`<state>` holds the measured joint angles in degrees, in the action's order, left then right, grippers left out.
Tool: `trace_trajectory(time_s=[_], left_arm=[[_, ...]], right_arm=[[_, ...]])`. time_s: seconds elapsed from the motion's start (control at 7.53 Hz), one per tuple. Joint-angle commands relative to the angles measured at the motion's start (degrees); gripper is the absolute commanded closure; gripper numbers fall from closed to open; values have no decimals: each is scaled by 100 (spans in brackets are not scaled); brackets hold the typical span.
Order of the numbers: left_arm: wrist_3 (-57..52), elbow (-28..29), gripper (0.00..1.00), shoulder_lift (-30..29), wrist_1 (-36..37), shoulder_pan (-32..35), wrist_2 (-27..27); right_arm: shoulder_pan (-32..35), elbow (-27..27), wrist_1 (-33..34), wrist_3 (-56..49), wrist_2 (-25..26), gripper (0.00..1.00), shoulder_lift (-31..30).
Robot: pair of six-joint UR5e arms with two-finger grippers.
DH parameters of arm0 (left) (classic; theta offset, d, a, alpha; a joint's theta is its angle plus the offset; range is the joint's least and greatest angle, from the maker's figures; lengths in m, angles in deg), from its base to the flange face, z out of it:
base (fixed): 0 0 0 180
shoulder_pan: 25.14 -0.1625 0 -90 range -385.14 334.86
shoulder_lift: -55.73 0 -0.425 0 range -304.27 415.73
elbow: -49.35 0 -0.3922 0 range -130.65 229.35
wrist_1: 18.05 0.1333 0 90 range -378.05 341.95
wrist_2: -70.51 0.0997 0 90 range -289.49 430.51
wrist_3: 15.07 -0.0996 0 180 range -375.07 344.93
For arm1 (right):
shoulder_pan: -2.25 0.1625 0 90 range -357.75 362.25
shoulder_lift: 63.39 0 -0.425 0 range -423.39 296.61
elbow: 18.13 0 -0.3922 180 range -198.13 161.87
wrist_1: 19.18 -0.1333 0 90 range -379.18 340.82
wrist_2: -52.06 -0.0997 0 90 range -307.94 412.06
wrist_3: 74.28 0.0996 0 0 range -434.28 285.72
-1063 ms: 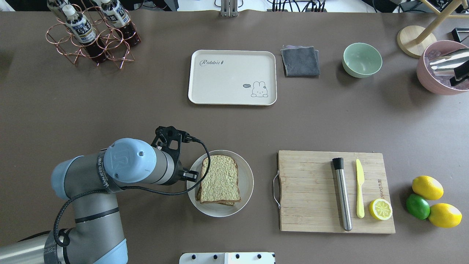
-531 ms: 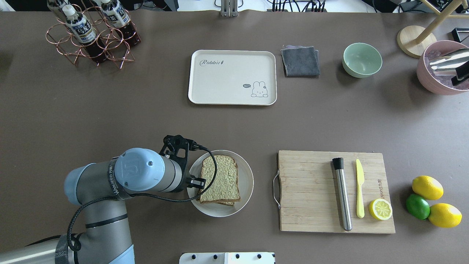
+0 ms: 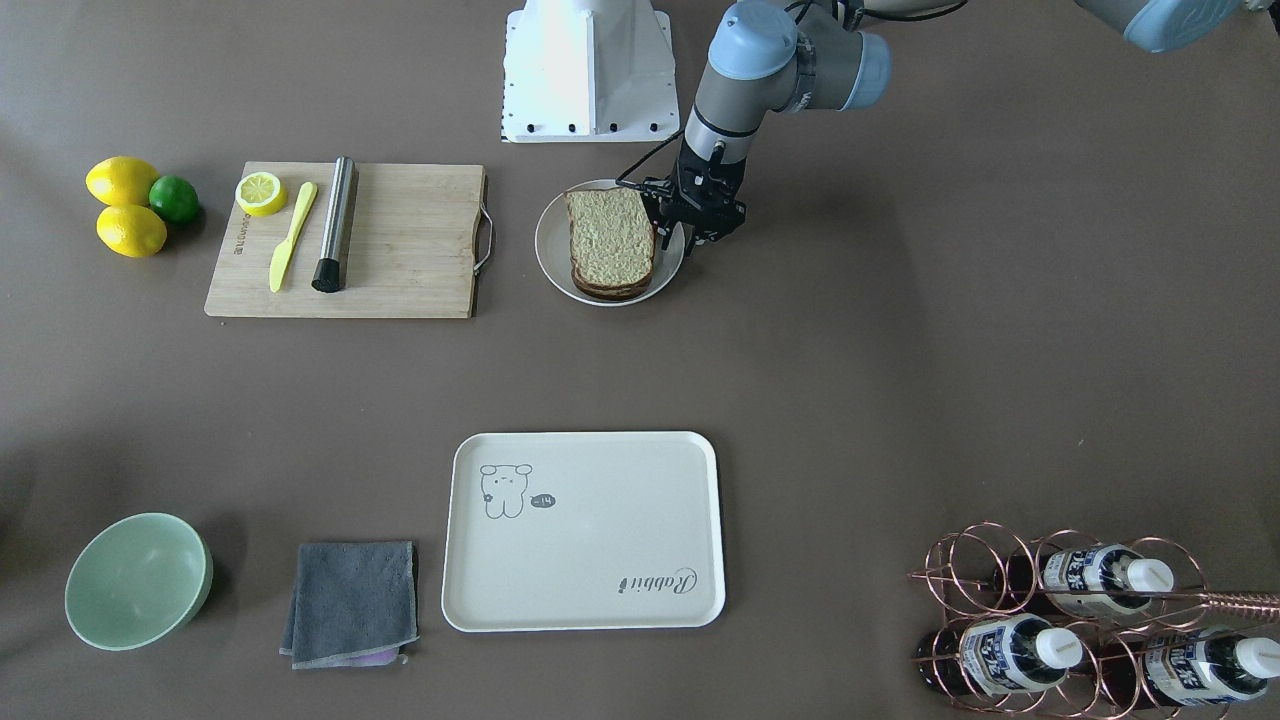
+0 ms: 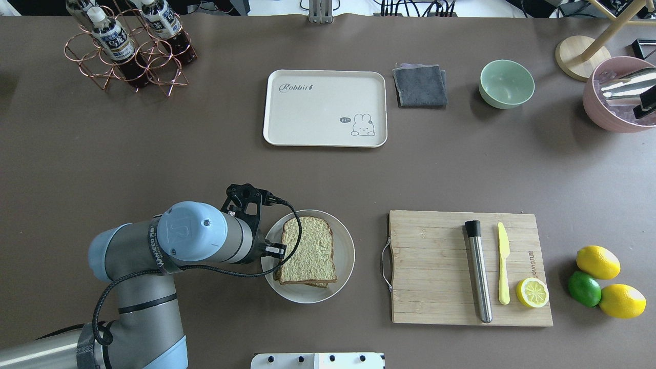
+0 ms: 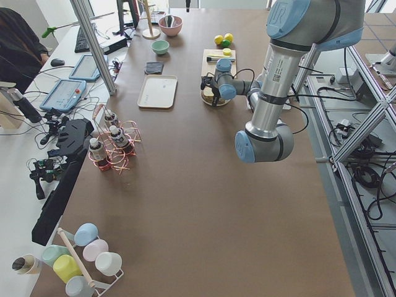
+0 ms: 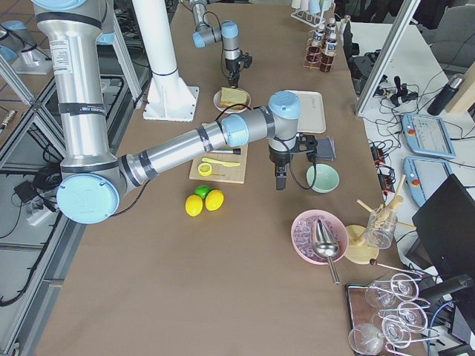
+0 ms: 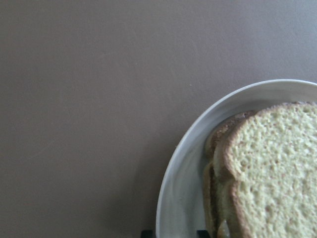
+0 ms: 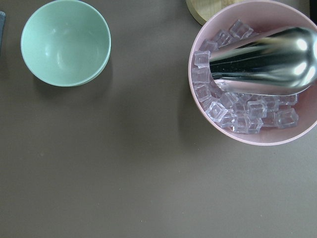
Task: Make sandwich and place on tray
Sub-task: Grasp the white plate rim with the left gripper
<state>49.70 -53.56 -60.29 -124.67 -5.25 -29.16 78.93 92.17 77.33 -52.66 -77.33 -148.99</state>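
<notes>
Overhead exterior: where's the sandwich [image 4: 307, 251]?
- Slices stacked on the white plate [image 4: 344, 277], robot's side of the surface. Egg not visible. Tray [image 4: 318, 113] is well apart across the surface, and the sandwich isn't on it yet.
- What changed?
- Left arm slid in toward the plate over the last second. Left gripper [image 3: 688, 228] now sits at the sandwich's edge, over the plate rim.
- Gripper state?
- Looks spread. Wrist view shows dark fingertips [image 7: 147, 232] apart, nothing held. Right gripper [image 6: 279, 182] is far off near the green bowl [image 6: 323, 178], can't tell.
- Meaning?
- Stacking looks done; probably lining up a grasp for the tray move.
</notes>
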Motion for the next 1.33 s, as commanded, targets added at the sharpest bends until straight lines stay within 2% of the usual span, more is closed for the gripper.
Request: trace_trajectory(time_s=[0.0, 0.27, 0.8, 0.93, 1.06, 1.2], left_arm=[[0, 25, 63, 9, -8, 41, 0], [9, 25, 67, 18, -8, 33, 9], [140, 86, 67, 1, -17, -20, 26], [141, 113, 70, 18, -130, -20, 35], [141, 139, 97, 18, -140, -20, 35], [141, 140, 100, 18, -140, -12, 35]], right_arm=[[5, 9, 0, 0, 2, 0, -9], [14, 0, 0, 0, 11, 0, -26], [67, 18, 0, 0, 2, 0, -53], [67, 26, 0, 0, 11, 0, -61], [67, 18, 0, 0, 2, 0, -53], [67, 18, 0, 0, 2, 0, -44]])
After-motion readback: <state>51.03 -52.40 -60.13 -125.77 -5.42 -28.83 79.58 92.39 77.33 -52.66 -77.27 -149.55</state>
